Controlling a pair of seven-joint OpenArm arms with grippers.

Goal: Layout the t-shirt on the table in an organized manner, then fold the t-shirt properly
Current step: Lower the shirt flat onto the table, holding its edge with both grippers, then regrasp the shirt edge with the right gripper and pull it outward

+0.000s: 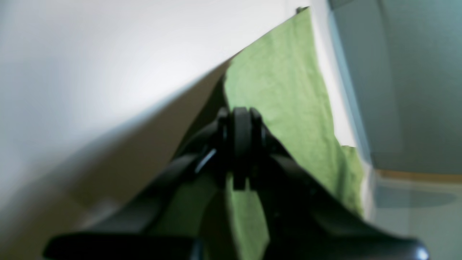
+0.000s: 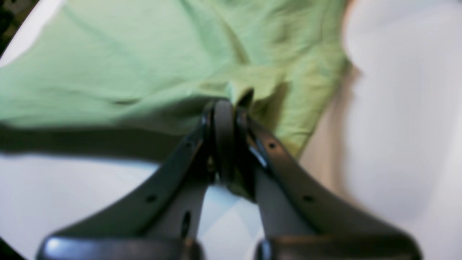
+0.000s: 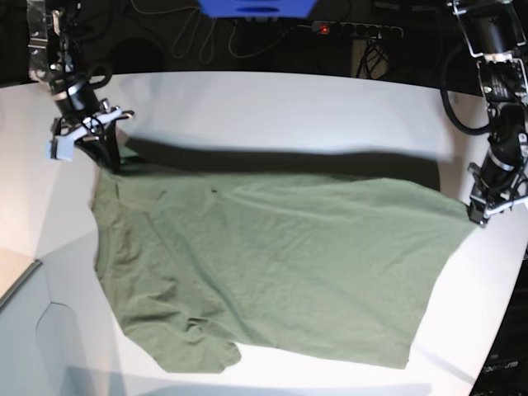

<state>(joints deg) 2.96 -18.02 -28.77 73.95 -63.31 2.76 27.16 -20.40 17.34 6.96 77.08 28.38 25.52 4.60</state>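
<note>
The olive-green t-shirt (image 3: 280, 264) is stretched wide between my two grippers over the white table (image 3: 272, 107). Its far edge is lifted and throws a dark shadow band behind it, while the near part lies wrinkled toward the front edge. At the left of the base view, my right gripper (image 3: 111, 163) is shut on one corner of the shirt. The right wrist view shows its fingertips (image 2: 225, 104) pinching bunched fabric (image 2: 144, 65). My left gripper (image 3: 477, 216), at the right of the base view, is shut on the opposite corner. In the left wrist view its jaws (image 1: 241, 112) clamp the taut cloth (image 1: 281, 79).
A power strip (image 3: 355, 30), cables and a blue object (image 3: 256, 7) sit behind the table's far edge. The table's curved front corner (image 3: 25, 280) drops off at lower left. Beyond the shirt in the left wrist view lies the floor (image 1: 415, 90).
</note>
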